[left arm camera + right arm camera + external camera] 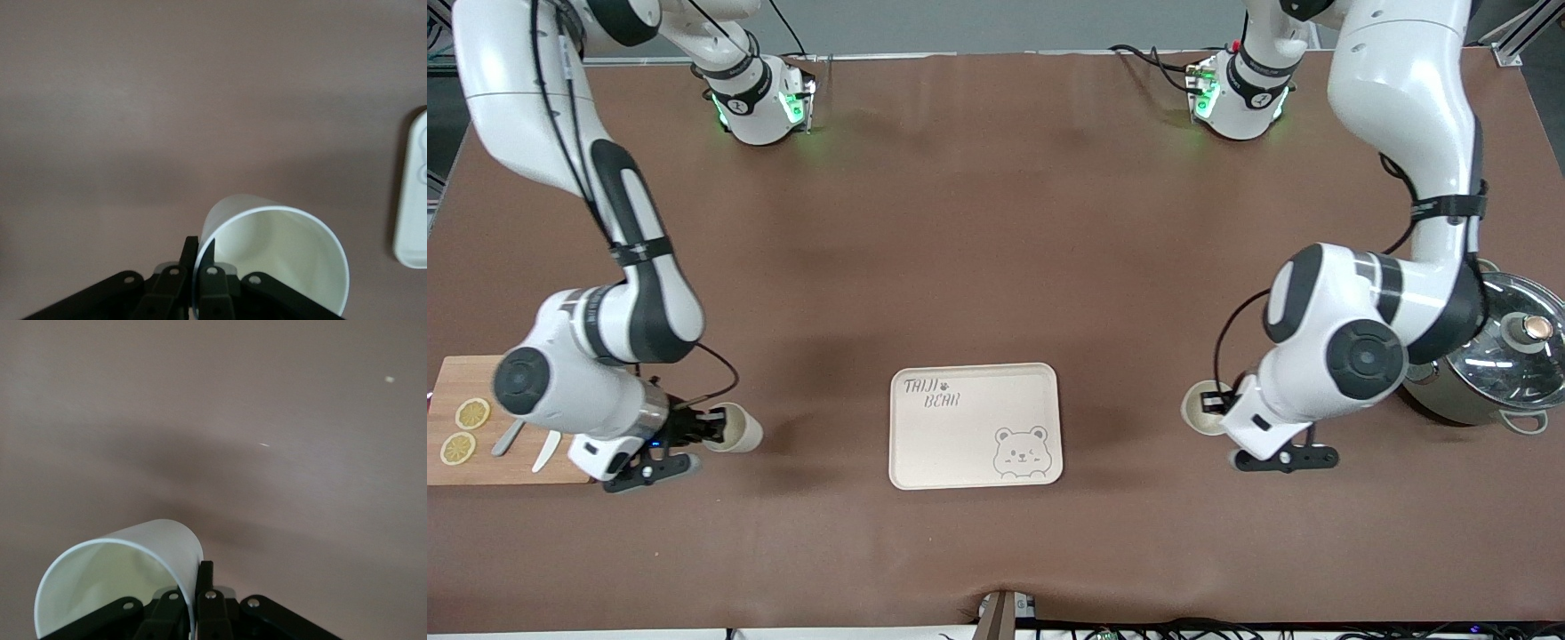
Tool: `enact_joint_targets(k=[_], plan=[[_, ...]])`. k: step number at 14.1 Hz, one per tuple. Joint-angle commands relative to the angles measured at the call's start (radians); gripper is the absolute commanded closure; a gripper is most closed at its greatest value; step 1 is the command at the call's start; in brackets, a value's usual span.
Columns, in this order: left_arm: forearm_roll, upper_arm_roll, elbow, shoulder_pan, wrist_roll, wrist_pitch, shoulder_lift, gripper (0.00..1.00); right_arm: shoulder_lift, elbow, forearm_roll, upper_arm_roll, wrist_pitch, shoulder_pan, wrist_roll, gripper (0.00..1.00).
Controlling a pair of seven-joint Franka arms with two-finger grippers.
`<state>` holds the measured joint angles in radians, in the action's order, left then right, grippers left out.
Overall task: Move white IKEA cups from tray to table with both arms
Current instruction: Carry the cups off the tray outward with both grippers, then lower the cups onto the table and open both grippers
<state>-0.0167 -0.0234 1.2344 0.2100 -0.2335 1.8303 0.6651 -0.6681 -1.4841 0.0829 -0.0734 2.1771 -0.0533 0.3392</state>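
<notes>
Two cream-white cups are each held by one gripper. My right gripper [711, 430] is shut on the wall of one white cup [735, 428], toward the right arm's end of the table; the cup is tilted. In the right wrist view the gripper [198, 579] pinches the cup [113, 577] at its rim, one finger inside and one outside. My left gripper [1217, 405] is shut on the wall of the other white cup [1200, 408], beside the tray toward the left arm's end. The left wrist view shows this gripper [200, 257] pinching the cup [280, 257] in the same way.
The cream bear-print tray [969, 444] lies between the two cups; its edge shows in the left wrist view [412, 200]. A wooden board [507, 471] with lemon slices [472, 413] and cutlery is at the right arm's end. A pot with a glass lid [1507, 356] stands at the left arm's end.
</notes>
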Motion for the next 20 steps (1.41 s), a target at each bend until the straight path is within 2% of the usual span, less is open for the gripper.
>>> enact_joint_targets(k=[1, 4, 6, 11, 20], plan=[[-0.016, -0.007, 0.036, -0.084, 0.13, -0.006, -0.024, 1.0, 0.031, -0.041, 0.021, -0.017, 0.006, -0.052, 0.087, 1.0], [-0.06, -0.007, 0.037, -0.148, 0.209, 0.009, -0.007, 1.0, 0.016, -0.041, 0.021, -0.016, 0.032, -0.065, 0.106, 1.0], [-0.103, -0.009, 0.045, -0.179, 0.278, 0.07, 0.025, 1.0, -0.001, -0.041, 0.021, -0.016, 0.056, -0.065, 0.113, 1.0], [-0.092, -0.01, 0.131, -0.207, 0.283, 0.251, 0.065, 1.0, -0.059, -0.038, 0.02, -0.016, 0.137, -0.06, 0.112, 1.0], [-0.063, -0.012, 0.128, -0.218, 0.278, 0.274, 0.125, 1.0, -0.094, -0.033, 0.021, -0.016, 0.185, -0.054, 0.107, 1.0]])
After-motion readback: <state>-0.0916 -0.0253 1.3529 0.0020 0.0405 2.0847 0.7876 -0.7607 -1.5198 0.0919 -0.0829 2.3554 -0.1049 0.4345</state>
